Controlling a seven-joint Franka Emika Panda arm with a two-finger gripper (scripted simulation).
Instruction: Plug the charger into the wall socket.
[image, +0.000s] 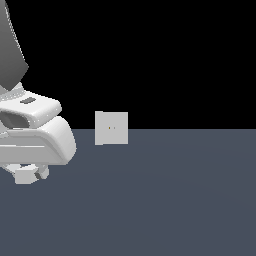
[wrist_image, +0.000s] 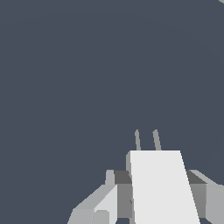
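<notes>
The wall socket (image: 111, 128) is a flat upright off-white square plate with two tiny holes at its centre, standing on the grey floor. Only a sliver of it shows in the wrist view, at the top right corner. The charger (wrist_image: 158, 175) is an off-white block with two thin grey prongs (wrist_image: 156, 140) pointing away from the wrist. My gripper (wrist_image: 160, 194) is shut on it, with one finger (wrist_image: 124, 194) on each side. In the exterior view my gripper (image: 31, 174) is low at the exterior view's left, well apart from the socket. Most of it shows there, and I can pick out the charger as a small off-white block between the fingers.
The white arm links (image: 45, 135) fill the exterior view's left edge. A flat grey floor (image: 165, 200) stretches under everything, with black background behind the socket.
</notes>
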